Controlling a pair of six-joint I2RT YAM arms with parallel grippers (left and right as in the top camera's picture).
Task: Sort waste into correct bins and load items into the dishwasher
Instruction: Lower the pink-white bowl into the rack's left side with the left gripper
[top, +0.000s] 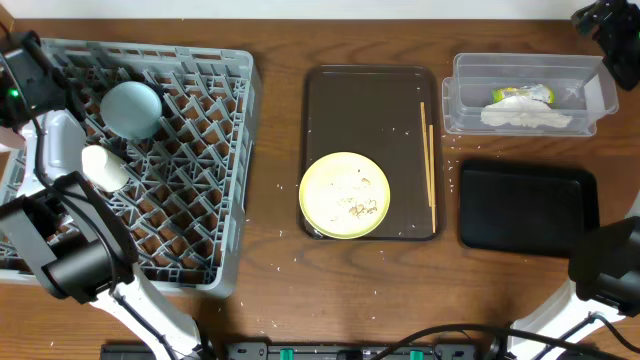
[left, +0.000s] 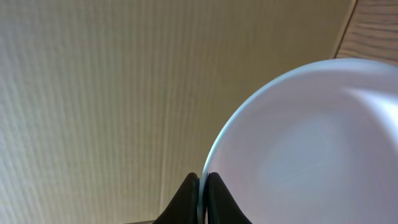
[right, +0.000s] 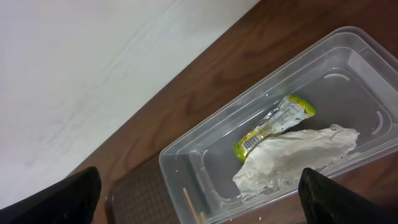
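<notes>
My left gripper (left: 203, 182) is shut on the rim of the pale pink bowl (left: 311, 143), which fills the right of the left wrist view. Overhead, that bowl (top: 58, 150) is held on edge at the left side of the grey dishwasher rack (top: 200, 200). The light blue bowl (top: 130, 108) and the white cup (top: 103, 167) are in the rack. The yellow plate (top: 344, 195) carries crumbs (top: 360, 206), beside the chopsticks (top: 430, 165). My right gripper (right: 199, 190) hangs open above the clear tub (right: 186, 155), which holds the wrapper (right: 273, 124) and the napkin (right: 292, 158).
Plate and chopsticks lie on a dark brown serving tray (top: 370, 95) in the middle of the table. The black tray (top: 528, 207) sits in front of the clear tub (top: 590, 100). Small crumbs dot the wood around (top: 460, 165). My right arm (top: 612, 30) is at the far right corner.
</notes>
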